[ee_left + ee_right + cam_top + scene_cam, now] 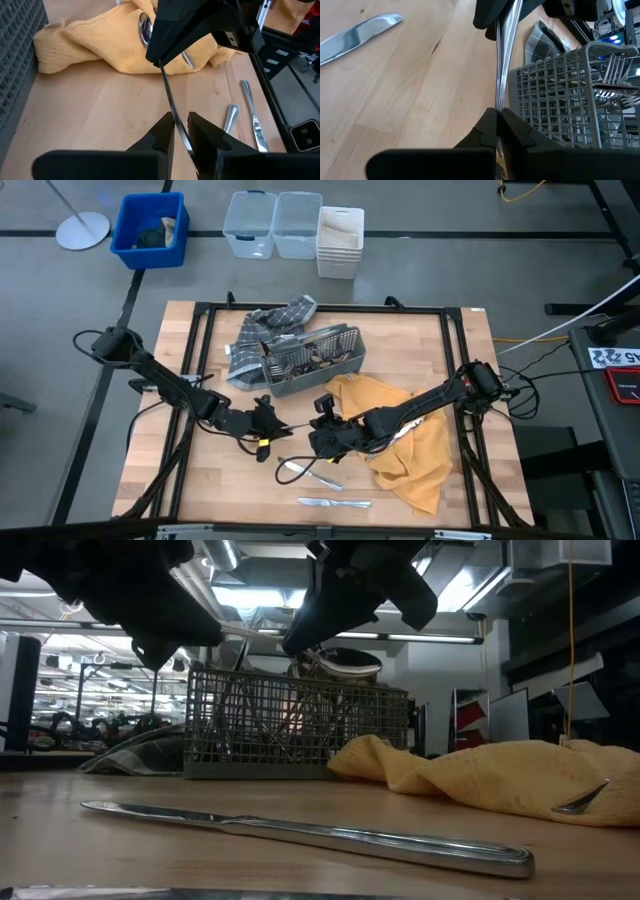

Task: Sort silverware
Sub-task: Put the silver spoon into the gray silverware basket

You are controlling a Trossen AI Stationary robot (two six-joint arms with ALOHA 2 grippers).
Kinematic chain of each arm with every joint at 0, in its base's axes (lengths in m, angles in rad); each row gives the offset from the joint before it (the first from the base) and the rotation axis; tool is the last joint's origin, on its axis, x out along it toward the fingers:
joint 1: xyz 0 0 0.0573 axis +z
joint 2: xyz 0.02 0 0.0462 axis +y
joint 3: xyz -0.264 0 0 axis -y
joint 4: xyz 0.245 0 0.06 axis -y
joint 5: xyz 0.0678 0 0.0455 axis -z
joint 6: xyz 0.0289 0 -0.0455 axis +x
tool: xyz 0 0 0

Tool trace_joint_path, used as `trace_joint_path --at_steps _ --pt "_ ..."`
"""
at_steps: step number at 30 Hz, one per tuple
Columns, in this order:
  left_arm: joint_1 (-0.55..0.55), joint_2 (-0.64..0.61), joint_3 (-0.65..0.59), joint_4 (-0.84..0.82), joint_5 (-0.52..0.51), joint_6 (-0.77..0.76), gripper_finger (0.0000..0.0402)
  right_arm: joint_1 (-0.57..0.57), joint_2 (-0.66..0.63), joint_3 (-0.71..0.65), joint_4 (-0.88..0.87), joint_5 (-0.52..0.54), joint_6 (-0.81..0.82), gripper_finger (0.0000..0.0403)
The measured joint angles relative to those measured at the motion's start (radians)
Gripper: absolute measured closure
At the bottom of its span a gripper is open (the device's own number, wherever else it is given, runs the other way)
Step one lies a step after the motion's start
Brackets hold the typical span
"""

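Looking from above, the left pincer (268,423) and right pincer (322,438) meet mid-desk (200,480), the right pinching one slim utensil (295,430) as the left closes on it just in front of the mesh caddy (310,362) beside the yellow cloth (420,450); other silverware (335,502) lies near the front edge. Low down, a flat polished knife (300,832) gleams on wood. At the wrists, only the right pincer presses on the thin handle (172,102), so one should probably let go only once the other holds firmly.
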Motion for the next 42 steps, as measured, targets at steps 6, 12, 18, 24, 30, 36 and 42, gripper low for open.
trace_joint_path --at_steps 6,12,18,24,30,36,42 --pt "0.005 0.000 0.000 -0.001 -0.002 0.008 0.0374 0.000 0.000 0.000 -0.001 0.000 0.001 0.0391" --pt "0.005 0.000 -0.001 -0.003 -0.008 0.013 0.0397 0.003 -0.002 0.000 -0.001 -0.002 0.004 0.0391" --pt "0.005 0.000 -0.001 -0.001 -0.007 -0.002 0.0399 0.002 -0.001 0.000 -0.001 -0.002 0.003 0.0390" --pt "0.005 0.000 -0.001 0.003 0.000 -0.008 0.0401 0.002 -0.001 0.000 0.001 -0.019 0.020 0.0359" --pt "0.008 -0.001 0.003 0.021 0.001 -0.006 0.0401 0.000 0.000 0.000 0.043 -0.019 0.103 0.0291" --pt "0.037 -0.001 0.003 0.013 -0.003 -0.006 0.0401 0.001 -0.035 0.000 0.028 -0.010 0.103 0.0276" --pt "0.078 -0.001 0.002 0.013 -0.006 -0.007 0.0401 0.001 -0.119 0.000 -0.058 -0.009 0.131 0.0281"
